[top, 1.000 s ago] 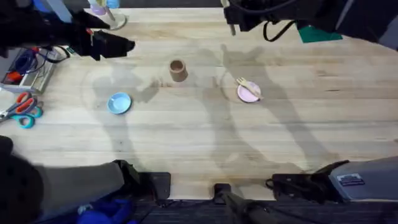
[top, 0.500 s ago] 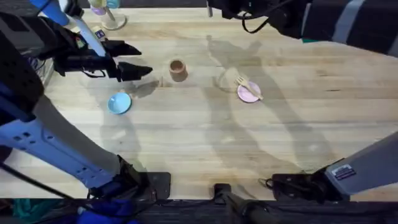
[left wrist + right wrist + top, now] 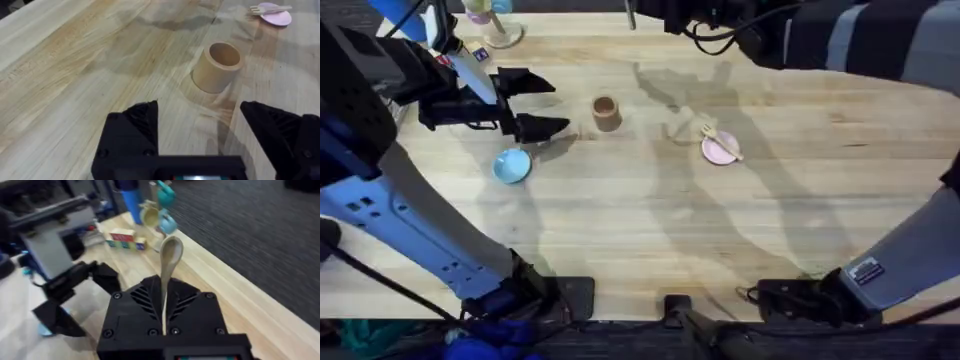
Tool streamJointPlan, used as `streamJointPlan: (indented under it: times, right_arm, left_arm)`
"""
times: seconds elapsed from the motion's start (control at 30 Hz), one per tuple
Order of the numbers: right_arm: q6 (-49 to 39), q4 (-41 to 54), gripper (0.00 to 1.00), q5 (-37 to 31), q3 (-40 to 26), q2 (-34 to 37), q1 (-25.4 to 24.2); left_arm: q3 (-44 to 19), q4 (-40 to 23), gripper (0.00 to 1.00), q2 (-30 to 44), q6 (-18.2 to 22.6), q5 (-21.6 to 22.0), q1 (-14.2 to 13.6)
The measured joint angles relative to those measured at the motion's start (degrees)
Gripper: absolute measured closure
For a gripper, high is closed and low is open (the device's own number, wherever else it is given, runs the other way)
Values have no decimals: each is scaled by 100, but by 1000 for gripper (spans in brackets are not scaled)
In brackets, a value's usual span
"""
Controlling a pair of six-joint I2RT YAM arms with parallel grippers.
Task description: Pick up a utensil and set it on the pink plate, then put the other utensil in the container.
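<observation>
counter: pale planked wood, smooth, low sheen. container: matt wood-coloured cup. spoon and fork: pale, matt wood. left tool: matt black plastic.

- The pale beige fork is lying on the pale-pink plate.
- The container is showing wood-brown.
- The black right gripper is pinching a beige spoon.
- A light-blue plate is sitting on light wood table.

Bare table around upright container

Overhead looks down; left wrist shares container.
</observation>
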State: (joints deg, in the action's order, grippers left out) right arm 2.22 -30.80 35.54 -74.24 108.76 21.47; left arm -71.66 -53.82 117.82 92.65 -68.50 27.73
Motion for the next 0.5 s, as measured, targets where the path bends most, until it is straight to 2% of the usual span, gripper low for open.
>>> streamJointPlan:
  times: [0.13, 0.3, 0.5]
  right_arm:
    - [68, -389, 968, 588, 0, -1, 0]
    - [83, -397, 968, 1251, 0, -1, 0]
    - [-17, -434, 968, 1561, 0, 1, 38]
  left_arm:
    - [-2, 0, 8, 0, 60, -56, 0]
    - [-2, 0, 8, 0, 84, -75, 0]
    - [-2, 0, 8, -1, 104, -75, 0]
